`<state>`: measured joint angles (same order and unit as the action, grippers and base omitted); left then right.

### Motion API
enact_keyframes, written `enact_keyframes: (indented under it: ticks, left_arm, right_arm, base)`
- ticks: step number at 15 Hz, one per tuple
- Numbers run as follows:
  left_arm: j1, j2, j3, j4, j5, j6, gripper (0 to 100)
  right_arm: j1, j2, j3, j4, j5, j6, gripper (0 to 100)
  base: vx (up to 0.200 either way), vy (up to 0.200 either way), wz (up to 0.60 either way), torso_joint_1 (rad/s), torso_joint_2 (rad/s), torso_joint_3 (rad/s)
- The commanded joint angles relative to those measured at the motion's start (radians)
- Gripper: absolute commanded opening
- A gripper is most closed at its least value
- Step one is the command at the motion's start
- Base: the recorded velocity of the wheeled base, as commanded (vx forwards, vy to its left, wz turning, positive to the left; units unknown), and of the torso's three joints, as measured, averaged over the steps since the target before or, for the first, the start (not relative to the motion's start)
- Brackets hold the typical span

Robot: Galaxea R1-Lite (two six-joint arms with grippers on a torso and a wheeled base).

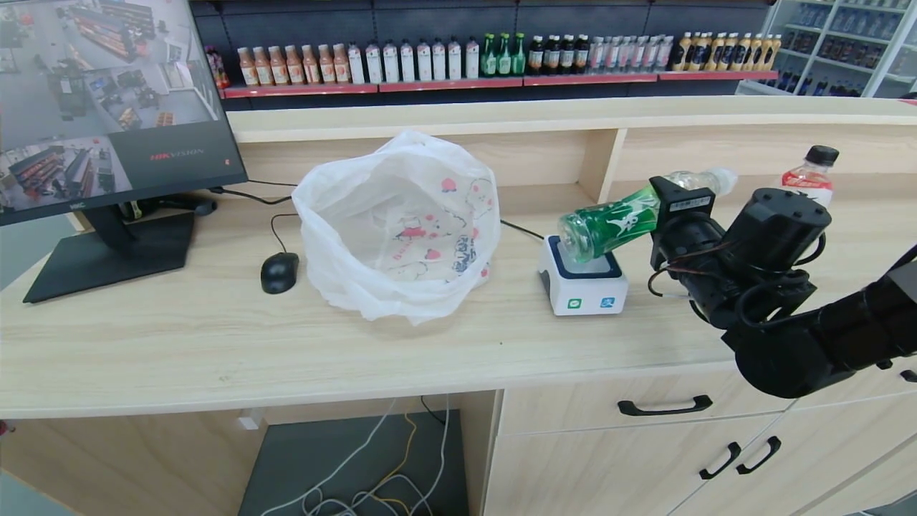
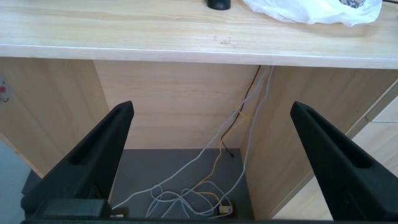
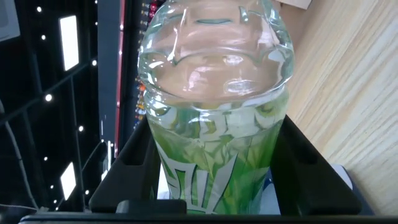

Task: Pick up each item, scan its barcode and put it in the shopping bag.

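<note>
The right jaws are clenched on a green-labelled bottle [image 1: 616, 221], one black finger [image 3: 134, 168] on each side of its body. The bottle lies nearly level in the grasp, its clear base pointing left and its cap pointing to the far right. The base hangs over the dark top of a small white scanner [image 1: 584, 290] that sits on the worktop [image 1: 179, 337]; I cannot tell whether the two touch. The right wrist view looks along the bottle [image 3: 217, 124] from the labelled middle out to the clear, ribbed base.

The left jaws are released, their fingers [image 2: 93, 162] spread wide with nothing between them. They sit a little higher than the worktop, in front of its near edge, facing the open recess under it, where loose cables [image 2: 186, 196] lie.

Just left of the scanner stands the shopping bag [image 1: 401, 222], white plastic with red and dark cartoon print, its mouth gaping upward. A black mouse [image 1: 279, 272] rests near the bag on its left, and farther left a monitor [image 1: 107, 107] stands on a dark foot. At the far right, beyond the right arm, a second bottle [image 1: 809, 175] with a black cap and a red and white label stands upright. Below the worktop on the right are drawers with black handles [image 1: 665, 408]. Behind the counter, a shelf [image 1: 501, 82] carries a row of bottles.
</note>
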<state>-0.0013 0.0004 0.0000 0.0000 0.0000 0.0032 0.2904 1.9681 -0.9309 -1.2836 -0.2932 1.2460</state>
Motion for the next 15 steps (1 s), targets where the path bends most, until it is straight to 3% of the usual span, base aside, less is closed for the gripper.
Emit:
enact_keyframes:
  ticks: [1,15]
  left_arm:
    - [0.001,0.0,0.0,0.0,0.0,0.0,100]
    - [0.0,0.0,0.0,0.0,0.0,0.0,100]
  right_arm:
    - [0.001,-0.002,0.0,0.0,0.0,0.0,0]
    - [0.006,-0.06,-0.002,0.007,-0.001,-0.043,0]
  base:
    - [0.0,0.0,0.0,0.0,0.0,0.0]
    - [0.0,0.0,0.0,0.0,0.0,0.0]
